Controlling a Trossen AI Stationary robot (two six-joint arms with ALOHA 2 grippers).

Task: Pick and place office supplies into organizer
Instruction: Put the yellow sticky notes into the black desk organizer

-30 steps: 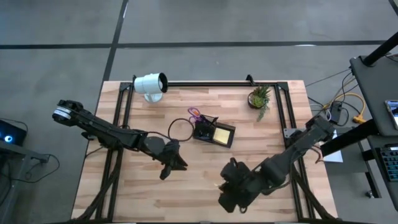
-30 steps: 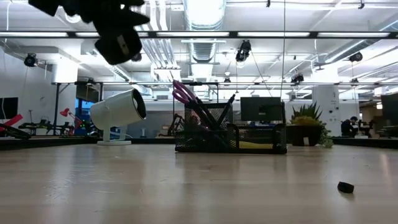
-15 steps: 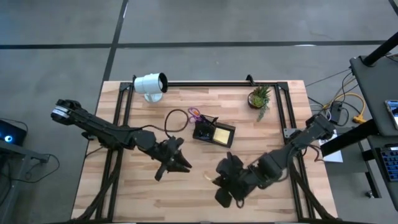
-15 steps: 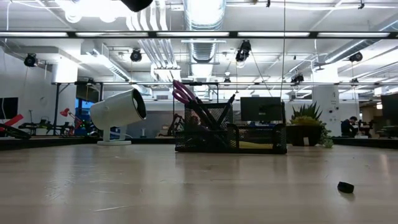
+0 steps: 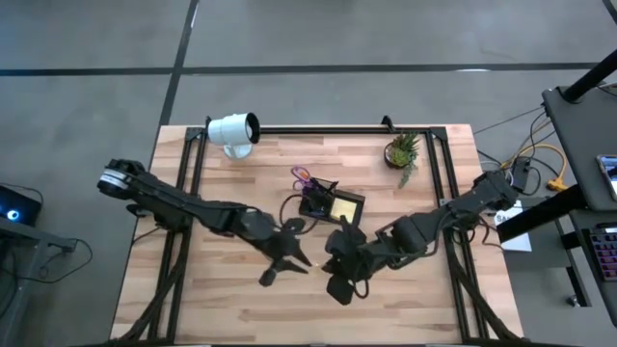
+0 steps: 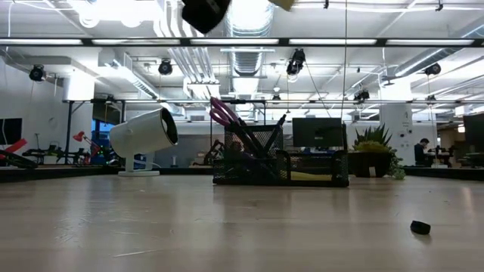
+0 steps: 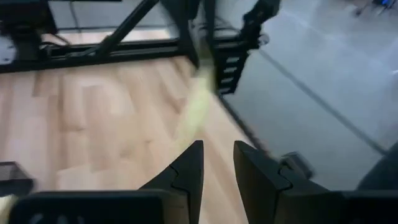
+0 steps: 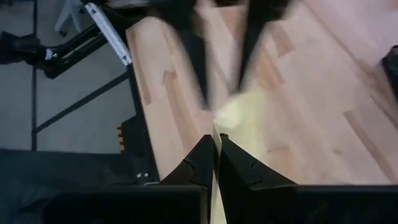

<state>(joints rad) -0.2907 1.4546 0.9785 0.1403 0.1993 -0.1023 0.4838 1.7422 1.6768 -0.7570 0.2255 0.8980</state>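
My right gripper (image 5: pixel 335 262) hovers over the table's middle, in front of the black organizer (image 5: pixel 328 204), shut on a yellow sticky-note pad (image 8: pixel 239 106). My left gripper (image 5: pixel 301 256) hangs open just left of it, its fingers pointing at the pad (image 7: pixel 196 99) without touching it. The organizer stands on the table (image 5: pixel 222 299) with purple-handled scissors (image 5: pixel 301 176), dark pens and a yellow pad (image 5: pixel 343 207) inside. A small dark clip (image 6: pixel 420 227) lies on the table to the near right. My right gripper pinches the yellow sticky-note pad by one edge (image 8: pixel 215 146) between its two fingers. The pad sticks out ahead of the fingertips, lifted clear of the table. The blur hides which edge it is.
A white cylindrical lamp-like object (image 5: pixel 234 130) stands at the far left. A small potted plant (image 5: pixel 402 150) is at the far right. A dark cable loop (image 5: pixel 280 200) lies left of the organizer. Black frame rails (image 5: pixel 318 129) run along the table's edges.
My left gripper has moved toward the table's right and a little toward the near edge. My right gripper has carried the yellow pad toward the left and the far edge, nearer the organizer. The two grippers now stand close together.
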